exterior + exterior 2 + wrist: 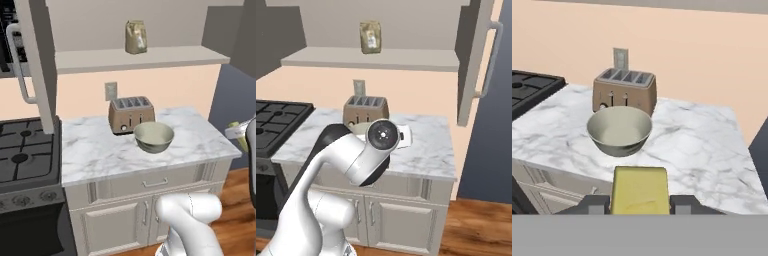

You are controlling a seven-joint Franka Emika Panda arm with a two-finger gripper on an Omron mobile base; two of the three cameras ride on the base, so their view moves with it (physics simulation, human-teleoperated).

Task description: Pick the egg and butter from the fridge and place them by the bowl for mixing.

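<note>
Butter (640, 190) is sitting clamped between my fingers (683, 204) at the bottom of the hand view, a yellow block hanging short of the marble bench (702, 145). Beyond it the bowl (619, 131) is resting on the bench, just in front of the brown slotted toaster (625, 91). I am also seeing that bowl (153, 136) near the bench's front edge in the left base view.

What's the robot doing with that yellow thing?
The robot's gripper is holding the butter, a small yellow block squeezed between its two fingertips. It is pointed at the marble counter, where the bowl sits in front of a brown toaster. The butter has not been set down by the bowl yet.
</note>
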